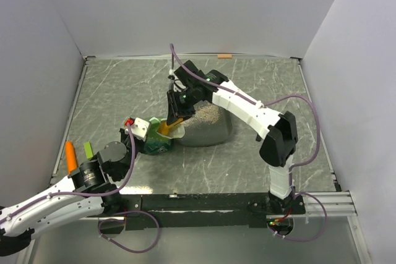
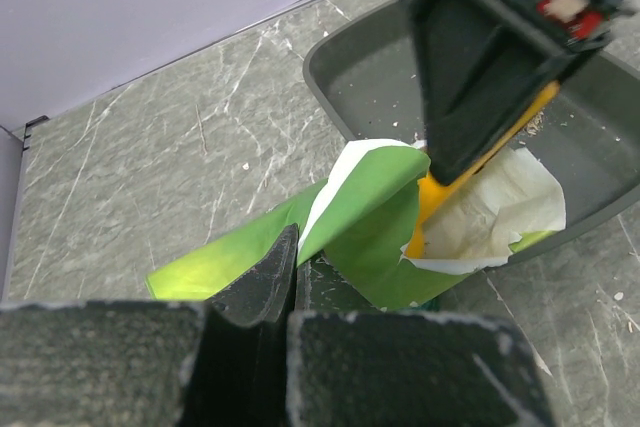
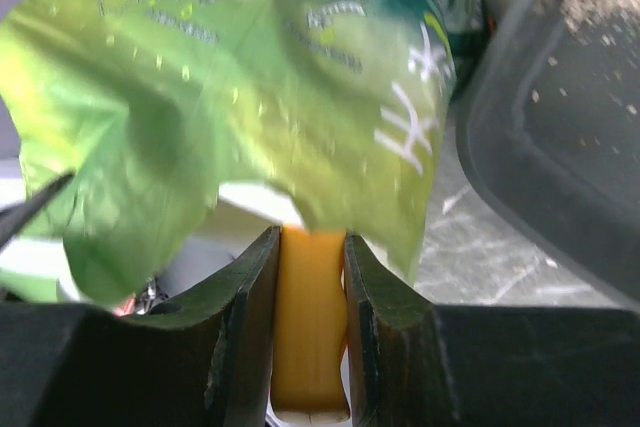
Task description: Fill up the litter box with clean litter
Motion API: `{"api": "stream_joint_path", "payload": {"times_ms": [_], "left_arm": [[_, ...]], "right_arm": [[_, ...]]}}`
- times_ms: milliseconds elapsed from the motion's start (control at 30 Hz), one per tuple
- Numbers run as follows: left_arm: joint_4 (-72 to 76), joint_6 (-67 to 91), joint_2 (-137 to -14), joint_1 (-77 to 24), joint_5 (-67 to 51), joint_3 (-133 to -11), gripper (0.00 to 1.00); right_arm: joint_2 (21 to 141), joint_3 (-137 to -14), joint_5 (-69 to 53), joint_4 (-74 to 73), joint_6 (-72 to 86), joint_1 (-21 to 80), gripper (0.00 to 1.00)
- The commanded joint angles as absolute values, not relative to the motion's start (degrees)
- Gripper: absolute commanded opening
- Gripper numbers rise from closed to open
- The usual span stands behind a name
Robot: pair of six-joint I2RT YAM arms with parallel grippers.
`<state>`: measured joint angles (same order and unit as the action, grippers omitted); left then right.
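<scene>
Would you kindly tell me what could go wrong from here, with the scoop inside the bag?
1. The left jaws pinch only a fold of the bag, so lifting the scoop might drag the bag loose.
2. The bag's mouth is held up above the litter box rim near one corner, so a tilted scoop could spill grains onto the table instead.

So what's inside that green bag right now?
The orange scoop, clamped in the right gripper, reaches into the green bag through its open mouth, where a white lining shows. What lies deeper inside is hidden by the bag's folds and the scoop.
</scene>
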<state>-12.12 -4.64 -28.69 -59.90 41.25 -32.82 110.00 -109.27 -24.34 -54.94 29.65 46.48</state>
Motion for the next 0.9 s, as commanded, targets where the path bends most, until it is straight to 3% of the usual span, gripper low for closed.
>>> {"api": "stream_joint_path", "payload": {"times_ms": [0,167,367,867], "left_arm": [[-9.93,-2.81,-27.42,-59.94,40.87,-35.33,0.01],[-10.11,-2.64,-27.42,-59.94,41.04,-35.51,0.01],[-10.11,-2.81,-27.33,-59.85,41.75,-35.33,0.01],[-9.67,-3.60,-28.56,-59.85,42.54,-34.28,0.01]], "right_arm": [[114.86,-115.12,-24.25,-59.50,29.53,47.20,0.00],[118.12,-116.54,-25.49,-58.98,30.14,47.20,0.00],[117.95,-110.05,-28.03,-50.74,31.98,46.93,0.00],[105.82,-72.63,-41.92,-5.83,44.99,43.77,0.00]]}}
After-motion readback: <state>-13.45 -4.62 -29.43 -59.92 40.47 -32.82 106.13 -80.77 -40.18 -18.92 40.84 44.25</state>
